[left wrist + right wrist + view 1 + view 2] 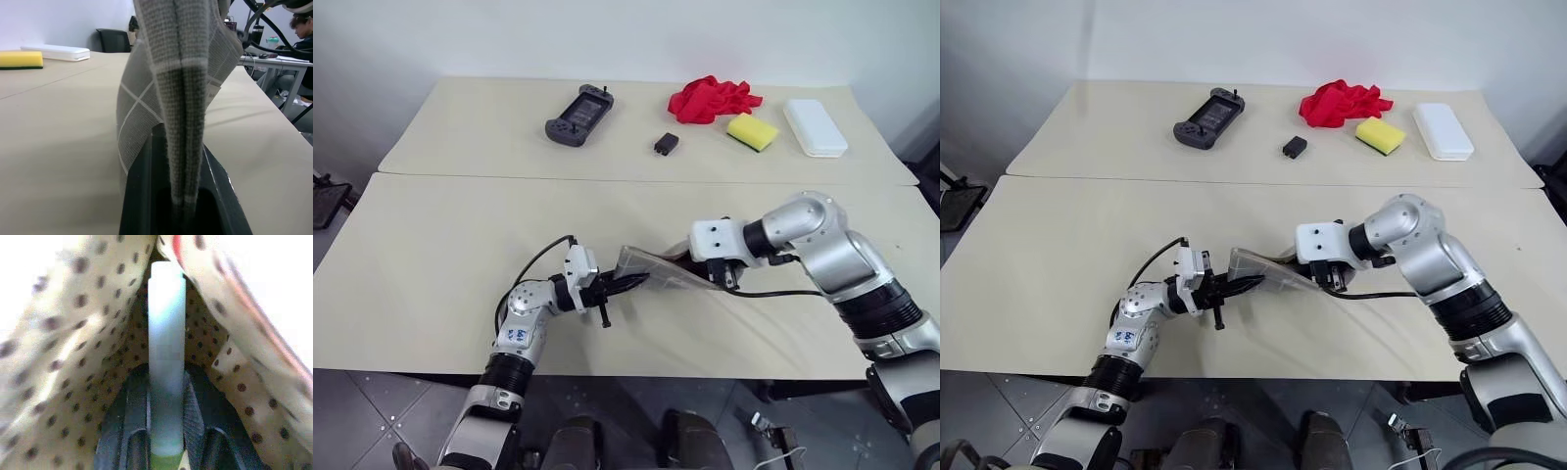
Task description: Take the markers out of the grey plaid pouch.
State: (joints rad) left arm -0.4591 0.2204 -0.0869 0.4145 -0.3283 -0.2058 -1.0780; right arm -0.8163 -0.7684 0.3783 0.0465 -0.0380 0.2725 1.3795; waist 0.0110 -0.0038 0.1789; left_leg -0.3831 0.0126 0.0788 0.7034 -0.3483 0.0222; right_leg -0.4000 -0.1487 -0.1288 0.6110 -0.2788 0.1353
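Over your beige desk [431, 294], the left pincer [625, 284] clamps the grey plaid pouch [656, 266] at nine o'clock; the right pincer [166, 431], inside its three o'clock mouth, closes along a pale, green-ended marker [166, 357].

right hand [729, 274] tips hidden inside grey plaid pouch [656, 267], marker [166, 357] lower end cut off

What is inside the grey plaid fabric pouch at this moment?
Inside the grey plaid fabric pouch, the right gripper is closed on a pale marker with a green end, against dotted cream lining. Other markers, if any, are hidden.
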